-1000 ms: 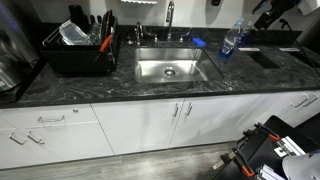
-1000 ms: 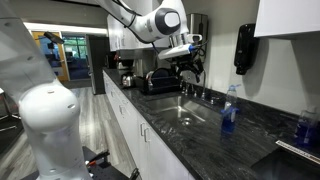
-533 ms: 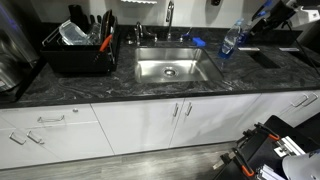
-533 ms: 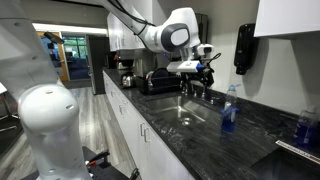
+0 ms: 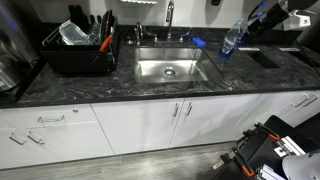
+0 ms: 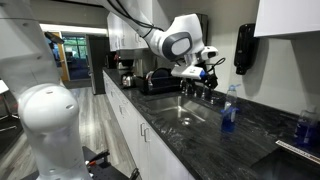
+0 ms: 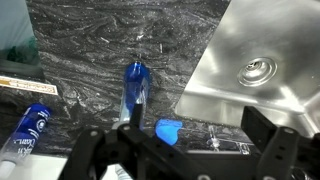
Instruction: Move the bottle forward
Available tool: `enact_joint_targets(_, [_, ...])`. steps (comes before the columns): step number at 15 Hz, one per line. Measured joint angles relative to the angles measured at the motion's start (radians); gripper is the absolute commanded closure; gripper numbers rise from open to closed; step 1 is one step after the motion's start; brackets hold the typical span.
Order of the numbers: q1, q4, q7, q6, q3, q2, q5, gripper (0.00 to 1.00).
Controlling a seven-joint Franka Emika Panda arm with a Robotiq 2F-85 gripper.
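The bottle (image 5: 231,40) is slim clear plastic with a blue label and cap. It stands upright on the dark marble counter (image 5: 100,85), right of the sink. It also shows in an exterior view (image 6: 229,110) and, from above, in the wrist view (image 7: 135,90). My gripper (image 6: 210,70) hangs in the air to the right of the sink's faucet, short of the bottle with its fingertips about level with the bottle's top. In an exterior view the gripper (image 5: 265,12) is at the top right. In the wrist view the gripper (image 7: 200,150) is open and empty, with dark fingers (image 7: 268,135) wide apart.
A steel sink (image 5: 170,68) with a faucet (image 5: 169,15) is set in the counter. A small flat blue object (image 7: 168,130) lies behind the sink. A black dish rack (image 5: 80,48) stands far from the bottle. Another blue bottle (image 7: 30,128) stands near the wall. A soap dispenser (image 6: 243,48) hangs on the wall.
The arm has come down a little and shifted slightly, staying to the right of the faucet. The bottle has not moved.
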Motion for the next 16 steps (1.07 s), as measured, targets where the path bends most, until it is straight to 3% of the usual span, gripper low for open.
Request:
enact_joint_targets(9, [0.029,0.001,-0.266,0.072,-0.057,0.006,0.198,0.0])
enact_joint_targets(16, [0.092,0.026,-0.491,0.186,-0.122,0.081,0.44,0.0])
